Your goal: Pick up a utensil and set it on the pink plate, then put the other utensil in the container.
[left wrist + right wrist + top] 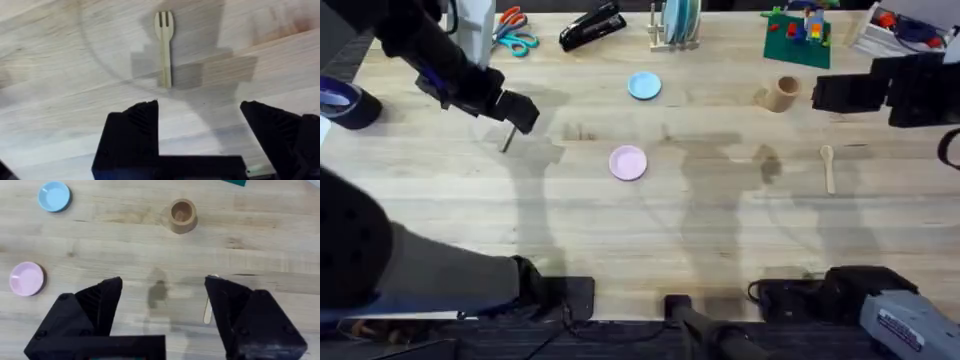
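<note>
The pale wooden fork [507,140] lies flat on the table at the left, just in front of my left gripper [525,115]. In the left wrist view the fork [164,47] lies a little beyond the open gripper [200,115], which holds nothing. The pink plate [628,162] sits mid-table. The wooden spoon [829,167] lies at the right, with the tan container [780,93] upright behind it. My right gripper [817,93] hovers open beside the container. The right wrist view shows the container [181,215], the pink plate [26,278] and a bit of the spoon [208,311] beside one finger [235,305].
A light blue plate [644,86] lies behind the pink one. Along the far edge are scissors [512,35], a black stapler [592,28], a dish rack [677,25] and a green brick board [798,35]. A tape roll [340,100] sits far left.
</note>
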